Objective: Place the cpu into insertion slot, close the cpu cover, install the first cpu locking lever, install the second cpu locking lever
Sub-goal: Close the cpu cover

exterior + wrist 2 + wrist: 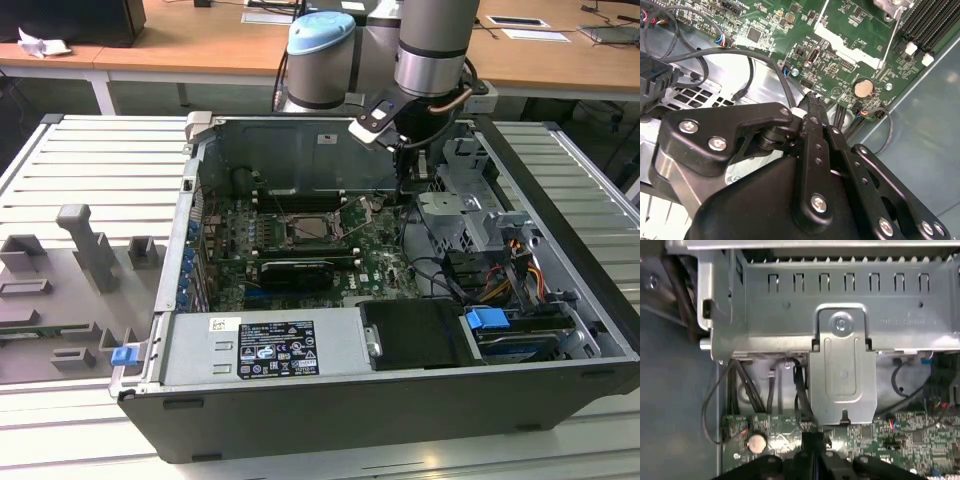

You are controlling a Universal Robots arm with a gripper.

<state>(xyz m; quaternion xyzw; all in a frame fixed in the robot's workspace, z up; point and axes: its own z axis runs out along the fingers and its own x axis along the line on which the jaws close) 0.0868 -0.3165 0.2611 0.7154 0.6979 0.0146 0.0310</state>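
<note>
Jaws pressed together, tips near the coin cell (pixel 863 88) on the green motherboard (pixel 850 30). The insertion slot (pixel 318 226) lies apart, to the exterior view's left of them.

Arm (pixel 432 40), cropped at 12 o'clock of the exterior view. Slot (pixel 314 226), at 8 o'clock from gripper (pixel 404 188): contents too small to tell. Fixture (pixel 60 290), cropped at 9 o'clock. Gripper body, cropped by the frame edge in both wrist views; board (pixel 840 45) partly hidden behind it.
</note>
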